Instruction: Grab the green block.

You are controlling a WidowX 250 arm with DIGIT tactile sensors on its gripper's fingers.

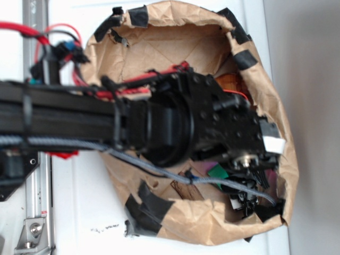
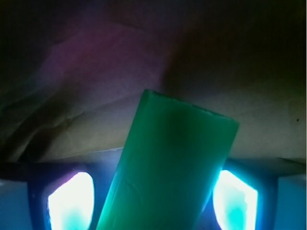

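Observation:
The green block (image 2: 172,167) fills the middle of the wrist view, tilted, its far end reaching toward the bag wall. It sits between my two glowing fingertips (image 2: 72,203), and its edges come close to both pads near the bottom of the frame. My gripper (image 2: 153,211) is still open around the block. In the exterior view the arm reaches into a brown paper bag (image 1: 212,48). A small patch of the green block (image 1: 218,171) shows below the wrist, with the gripper (image 1: 247,201) low in the bag's right corner, mostly hidden.
The bag's crumpled paper walls (image 2: 96,96) close in around the gripper. Black tape (image 1: 146,204) patches the rim. A grey cable (image 1: 79,144) and red wires (image 1: 53,32) run along the arm. An orange-brown object (image 1: 231,82) lies deeper in the bag.

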